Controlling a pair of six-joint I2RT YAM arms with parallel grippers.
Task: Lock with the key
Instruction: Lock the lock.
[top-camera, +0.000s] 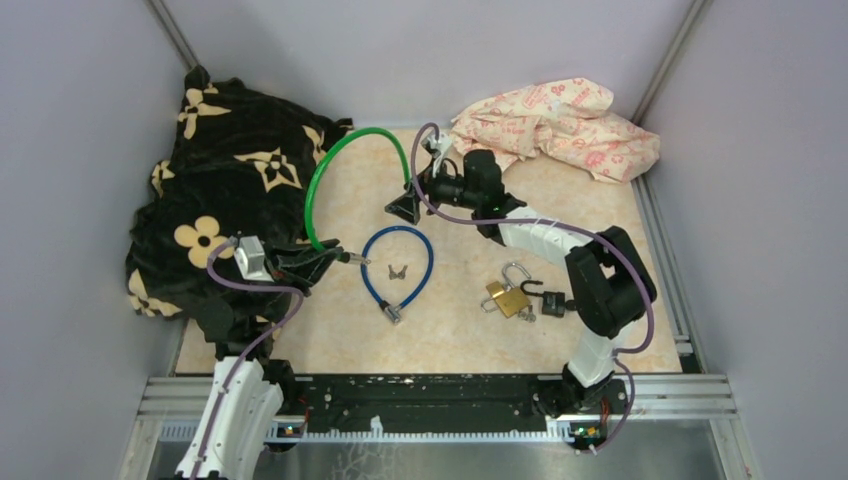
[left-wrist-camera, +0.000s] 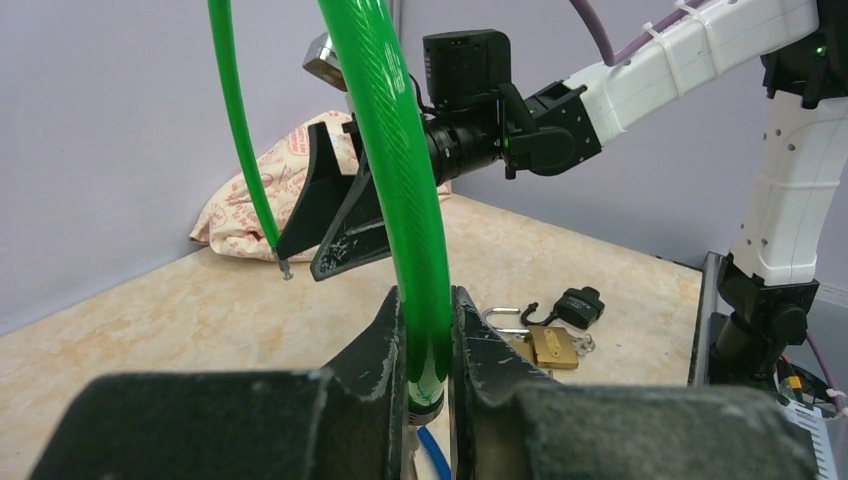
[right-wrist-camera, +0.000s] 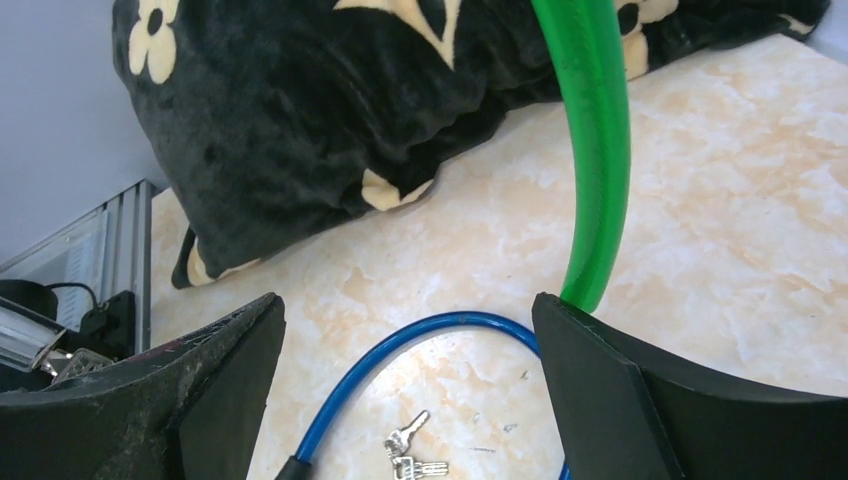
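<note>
A green cable lock (top-camera: 325, 170) arcs up off the table. My left gripper (top-camera: 328, 257) is shut on it near one end; in the left wrist view the green cable (left-wrist-camera: 425, 300) stands pinched between the fingers (left-wrist-camera: 385, 345). Its other end, with a metal tip (left-wrist-camera: 284, 268), hangs free beside my right gripper (top-camera: 403, 208), which is open and empty above the table. In the right wrist view the green cable (right-wrist-camera: 598, 150) runs down behind the right finger (right-wrist-camera: 620, 380). A pair of small keys (top-camera: 398, 271) lies inside a blue cable lock's loop (top-camera: 425, 262); both keys (right-wrist-camera: 412, 455) and blue cable (right-wrist-camera: 440, 328) show below the open right gripper (right-wrist-camera: 405, 335).
A brass padlock (top-camera: 510, 297) and a black padlock (top-camera: 553, 300) lie right of the blue loop. A black flowered blanket (top-camera: 230, 190) fills the left side. A pink patterned cloth (top-camera: 550, 122) lies at the back right. Grey walls enclose the table.
</note>
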